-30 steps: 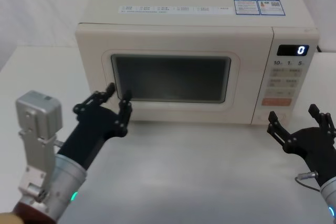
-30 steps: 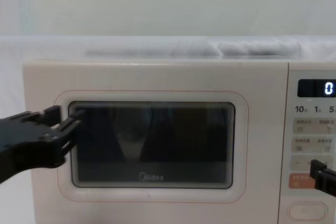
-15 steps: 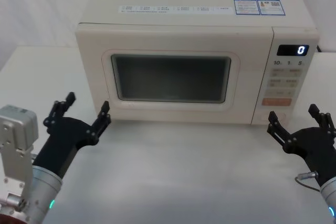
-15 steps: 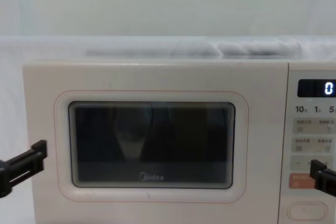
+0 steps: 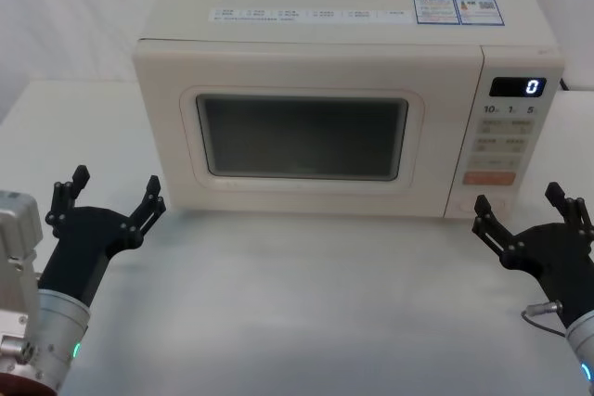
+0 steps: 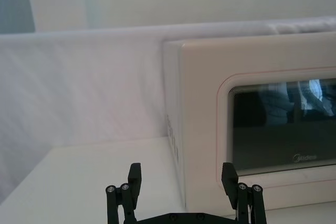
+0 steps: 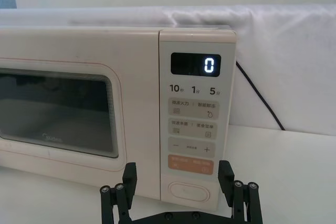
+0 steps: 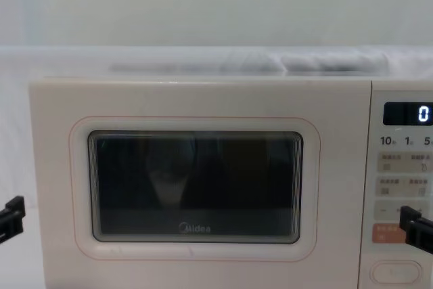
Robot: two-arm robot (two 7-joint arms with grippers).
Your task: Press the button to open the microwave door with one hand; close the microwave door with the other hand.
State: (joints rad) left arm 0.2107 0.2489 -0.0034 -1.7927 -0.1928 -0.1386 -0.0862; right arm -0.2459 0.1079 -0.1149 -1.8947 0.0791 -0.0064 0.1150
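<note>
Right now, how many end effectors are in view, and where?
2. The left end effector is off the microwave's front left corner, open, clear of the microwave door. The right end effector sits open in front of the control panel, below the button.

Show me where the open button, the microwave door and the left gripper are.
button (image 7: 188, 191): right wrist view, middle of the oval key.
microwave door (image 5: 303, 76): head view, cream strip above the window.
left gripper (image 5: 109, 192): head view, midway between its spread fingertips.
</note>
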